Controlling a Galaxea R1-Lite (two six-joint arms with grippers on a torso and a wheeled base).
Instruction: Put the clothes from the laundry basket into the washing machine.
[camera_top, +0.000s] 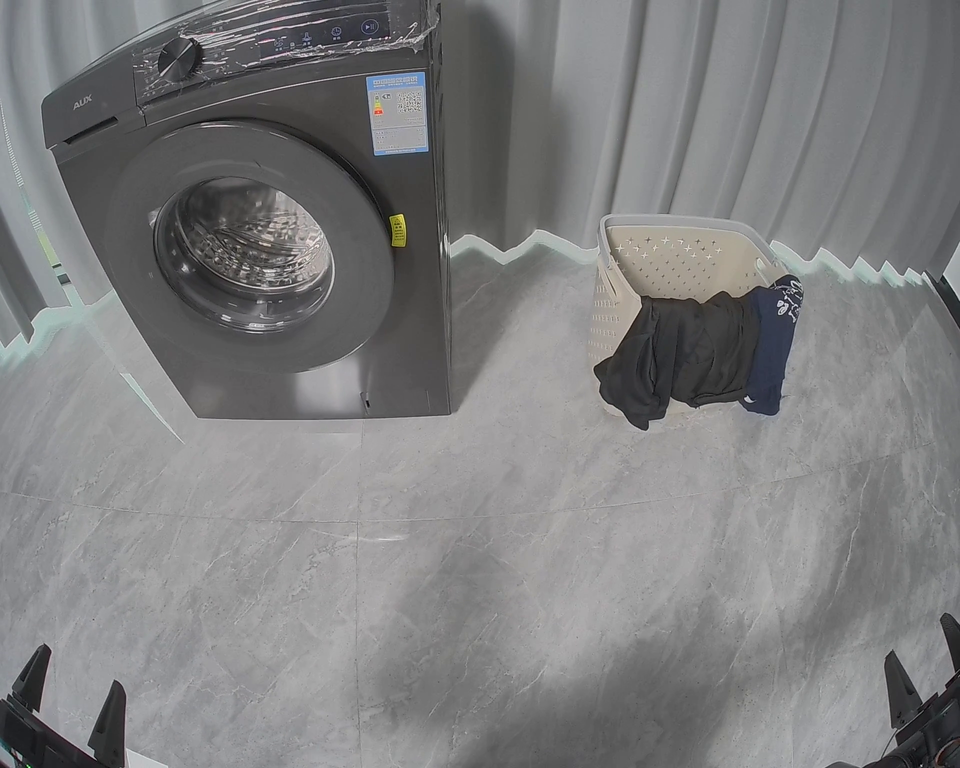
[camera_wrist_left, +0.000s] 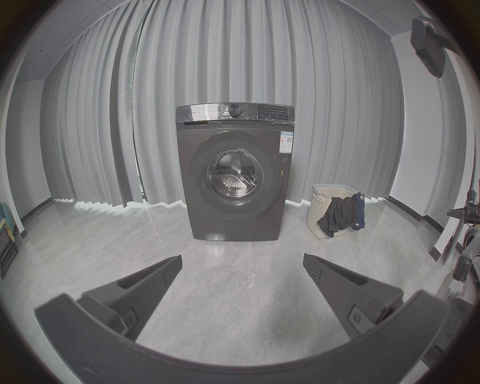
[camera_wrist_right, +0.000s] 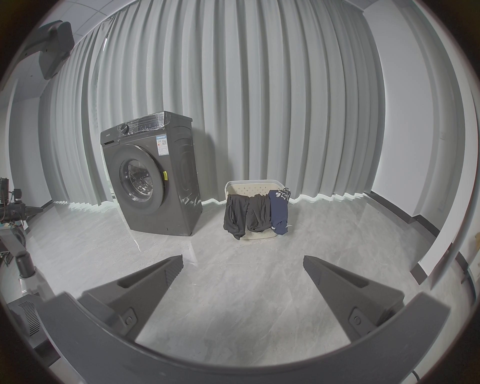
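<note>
The left gripper (camera_top: 78, 672), fingers spread and empty, hangs at the near left edge of the grey tiled floor (camera_top: 520, 600). Far ahead of it stands the dark washing machine (camera_top: 260, 230). Right of the machine sits the cream laundry basket (camera_top: 670, 265), with a black garment (camera_top: 680, 355) and a navy garment (camera_top: 772, 350) draped over its front rim. The right gripper (camera_top: 920, 640), likewise spread and empty, is at the near right, well apart from the basket.

The washer (camera_top: 410, 320) is satin metal, its top under glossy film (camera_top: 290, 35), the basket (camera_top: 680, 262) perforated plastic, the clothes (camera_top: 690, 352) matt cloth, the floor (camera_top: 500, 600) polished tile.
</note>
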